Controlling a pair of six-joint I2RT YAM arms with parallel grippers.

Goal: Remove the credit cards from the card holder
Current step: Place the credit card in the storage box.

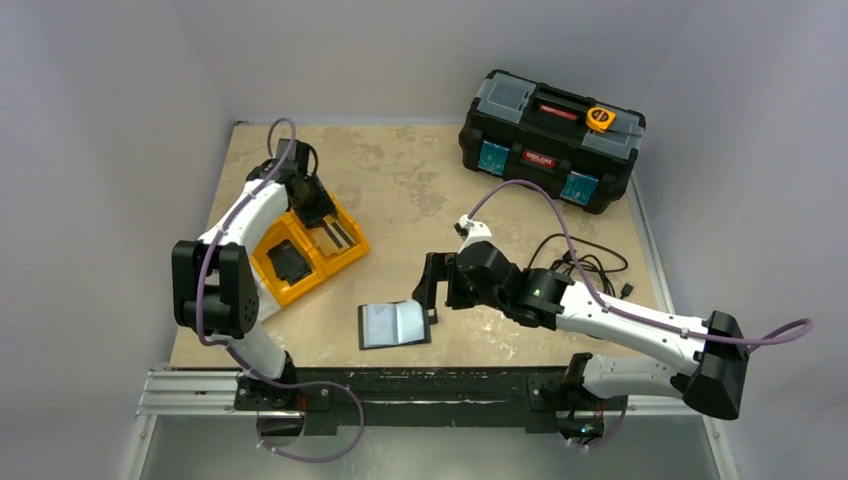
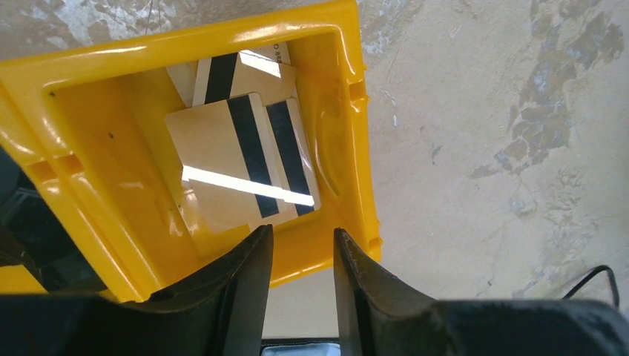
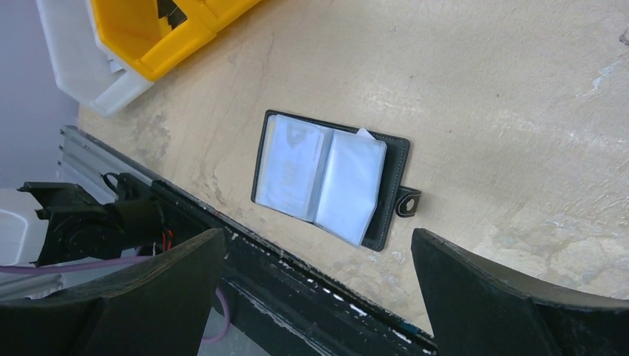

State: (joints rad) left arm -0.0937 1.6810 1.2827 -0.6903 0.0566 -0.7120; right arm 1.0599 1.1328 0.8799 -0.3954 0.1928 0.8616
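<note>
Left wrist — not right wrist — shows credit cards (image 2: 222, 159) in bin (image 2: 357, 111).

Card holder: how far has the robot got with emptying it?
Done: at least three cards lie in the yellow bin. In hand: nothing; the left gripper hangs open and empty over that bin, the right gripper hovers wide open close to the holder. Left: the holder lies open, and its sleeves seem to hold more cards.
</note>
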